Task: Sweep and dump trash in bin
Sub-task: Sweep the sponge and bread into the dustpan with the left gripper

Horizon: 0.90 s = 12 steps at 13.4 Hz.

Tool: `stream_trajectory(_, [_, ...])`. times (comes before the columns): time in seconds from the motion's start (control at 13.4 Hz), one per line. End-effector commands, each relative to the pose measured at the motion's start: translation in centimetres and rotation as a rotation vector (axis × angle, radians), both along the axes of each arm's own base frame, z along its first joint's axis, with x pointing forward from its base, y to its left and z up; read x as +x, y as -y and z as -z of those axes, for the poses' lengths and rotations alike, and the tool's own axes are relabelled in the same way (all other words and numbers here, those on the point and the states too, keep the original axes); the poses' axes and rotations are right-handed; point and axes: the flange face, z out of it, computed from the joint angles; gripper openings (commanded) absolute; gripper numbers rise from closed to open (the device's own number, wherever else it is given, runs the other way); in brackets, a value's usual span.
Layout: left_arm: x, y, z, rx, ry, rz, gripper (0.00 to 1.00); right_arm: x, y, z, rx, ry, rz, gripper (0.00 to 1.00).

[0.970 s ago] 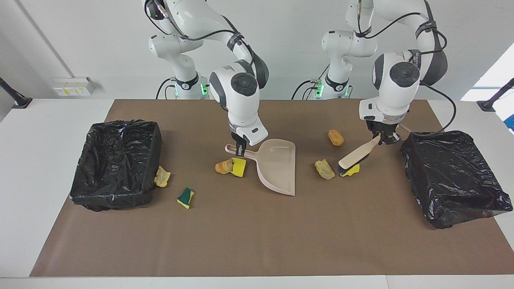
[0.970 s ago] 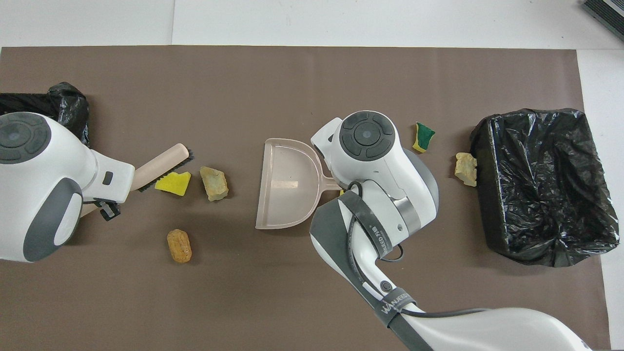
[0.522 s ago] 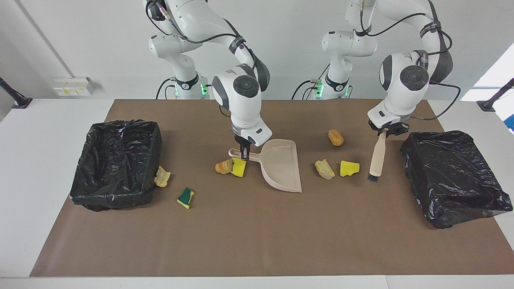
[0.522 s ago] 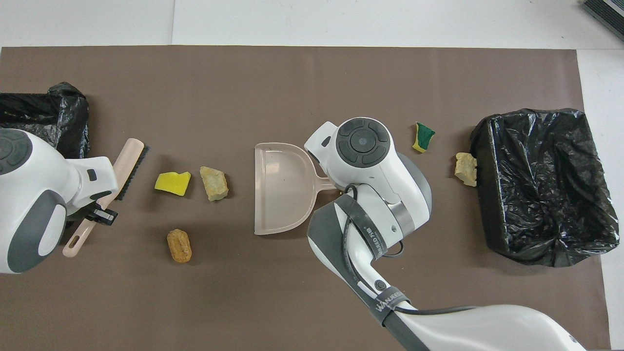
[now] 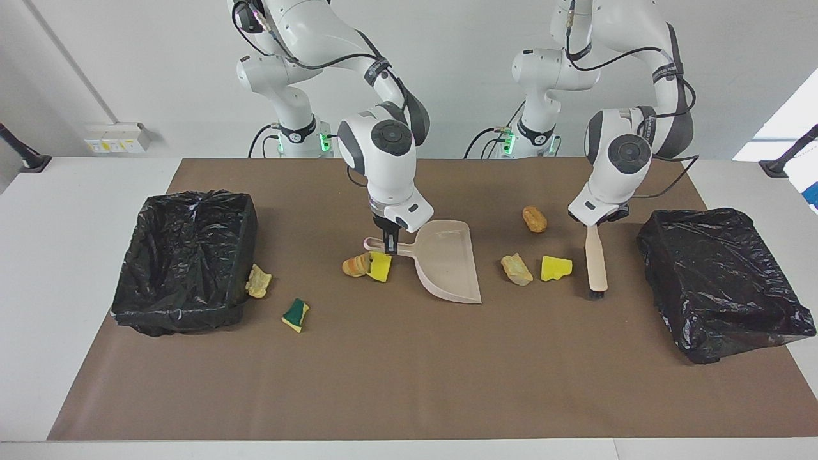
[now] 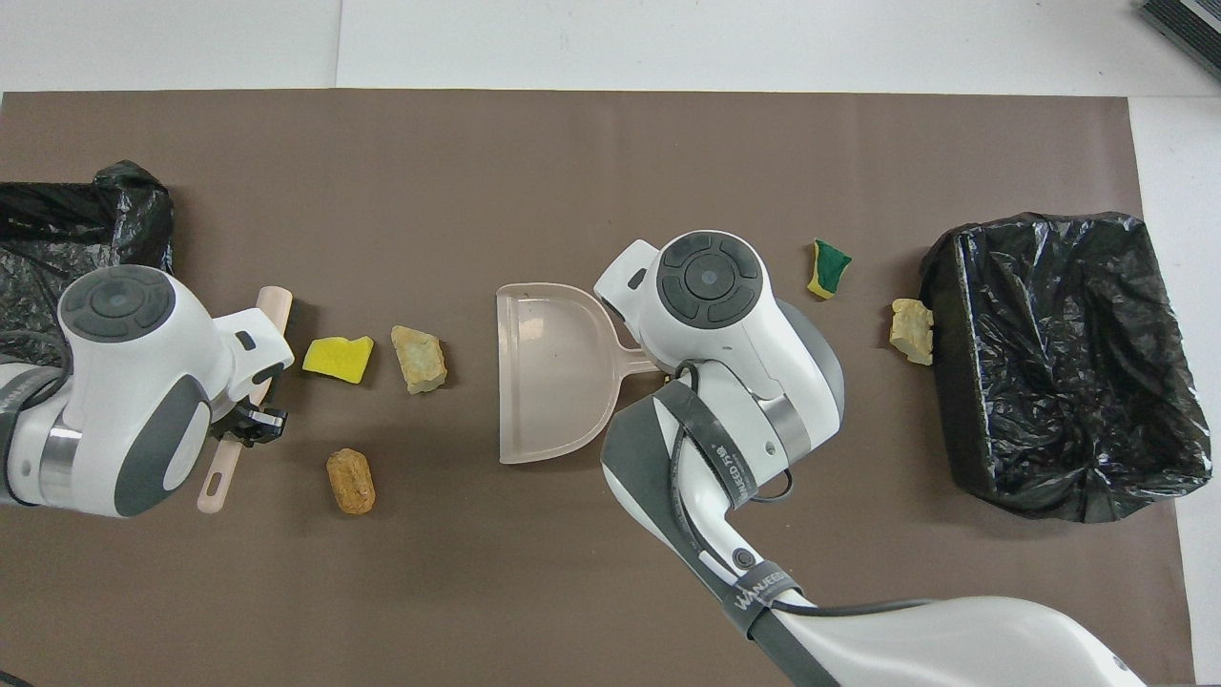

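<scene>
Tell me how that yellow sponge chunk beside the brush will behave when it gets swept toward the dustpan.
The yellow sponge chunk looks porous and light, so it should probably slide easily on the brown mat. Its flat, blocky faces suggest tumbling, not rolling. Being soft, it may squash against the brush.

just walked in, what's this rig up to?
Sweeping scraps. The left pincer is shut on the brush, bristles down on the mat beside a yellow sponge chunk and a tan lump. The right pincer is shut on the dustpan handle, mouth facing them. The pan is empty; all visible trash lies on the mat, outside both black-lined bins.
</scene>
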Motion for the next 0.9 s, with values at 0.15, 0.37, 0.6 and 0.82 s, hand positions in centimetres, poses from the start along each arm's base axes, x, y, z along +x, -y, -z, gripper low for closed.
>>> stream_trajectory(0.15, [-1.8, 6.8, 0.1, -0.089, 0.004, -0.034, 0.00, -0.1, 0.0, 0.5, 0.004, 0.011, -0.037, 0.00])
stream_trajectory(0.37, [-3.1, 10.9, -0.1, -0.152, -0.018, -0.020, 0.00, -0.1, 0.0, 0.5, 0.005, 0.012, -0.036, 0.00])
stream_trajectory(0.6, [-4.8, 15.9, -0.5, -0.168, -0.002, 0.008, 0.00, -0.1, 0.1, 0.5, 0.005, 0.012, -0.031, 0.00])
stream_trajectory(0.82, [-6.7, 20.3, -0.9, -0.207, 0.011, 0.046, 0.00, -0.1, 0.1, 0.5, 0.003, 0.010, -0.031, 0.00])
